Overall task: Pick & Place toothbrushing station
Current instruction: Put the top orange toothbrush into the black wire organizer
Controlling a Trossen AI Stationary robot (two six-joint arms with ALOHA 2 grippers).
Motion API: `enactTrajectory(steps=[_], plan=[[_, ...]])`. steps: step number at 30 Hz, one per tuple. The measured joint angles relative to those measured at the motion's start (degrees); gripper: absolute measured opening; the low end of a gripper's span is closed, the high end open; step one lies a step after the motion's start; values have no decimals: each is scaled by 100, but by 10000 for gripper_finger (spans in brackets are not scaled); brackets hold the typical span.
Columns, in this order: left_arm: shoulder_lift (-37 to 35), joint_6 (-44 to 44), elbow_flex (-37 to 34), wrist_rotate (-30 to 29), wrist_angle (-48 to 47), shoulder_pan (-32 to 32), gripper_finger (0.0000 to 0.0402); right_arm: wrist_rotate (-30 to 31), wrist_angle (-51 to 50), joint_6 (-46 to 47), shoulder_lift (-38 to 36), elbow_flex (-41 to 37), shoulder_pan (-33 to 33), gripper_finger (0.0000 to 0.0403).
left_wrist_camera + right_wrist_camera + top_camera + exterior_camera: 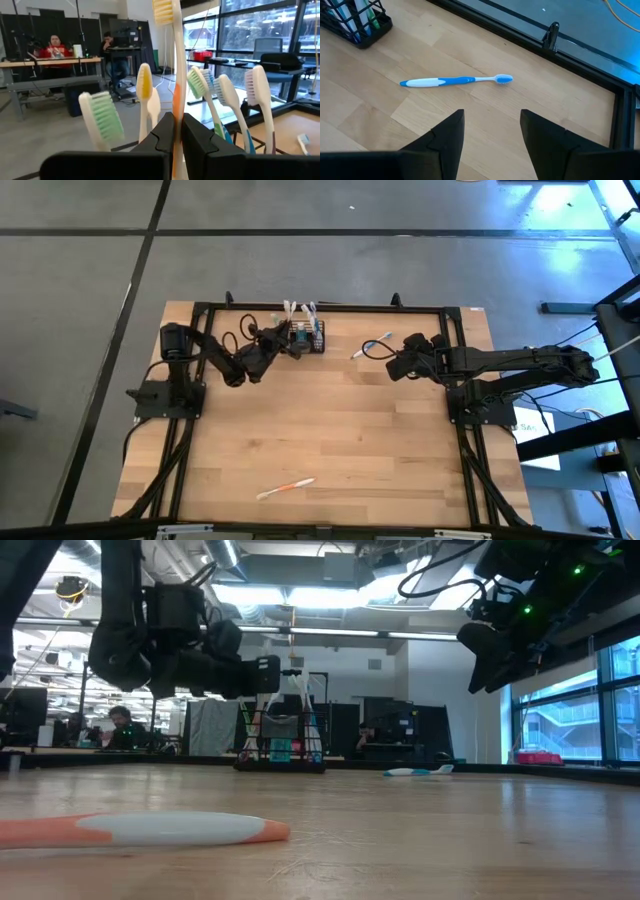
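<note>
The toothbrushing station [308, 337] — a small black wire-mesh rectangular basket with open grid sides — stands upright on the pale wooden bench [330, 440], close to its far edge and left of centre, with several toothbrushes standing in it, heads up. In the low view it shows far off across the bench [283, 745], brush handles rising above its rim. The left pincer [283, 338] is at the basket's left side, its two dark fingers [161, 137] pressed together on the stem of an orange-and-white toothbrush with yellow bristles [175, 75] that stands upright between them; around it stand a white brush with green bristles [102, 120], a yellow-headed one [144, 87] and others with green and pale heads. The right pincer [397, 361] hangs above the bench to the right of the basket, well apart from it, its fingers [447, 135] about half open with nothing between them. A blue-and-white toothbrush [455, 81] lies flat on the bench just beyond it — between that pincer and the basket. Another toothbrush, orange and white [286, 488], lies flat near the bench's near edge, well apart from everything else. In the room behind, people sit at desks.
</note>
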Motion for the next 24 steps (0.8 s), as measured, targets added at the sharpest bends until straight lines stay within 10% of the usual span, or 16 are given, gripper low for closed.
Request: enactTrajectory(steps=[24], plan=[[356,210,0,-774,-256,-420,40,0,39,-22,2,0,0,197]])
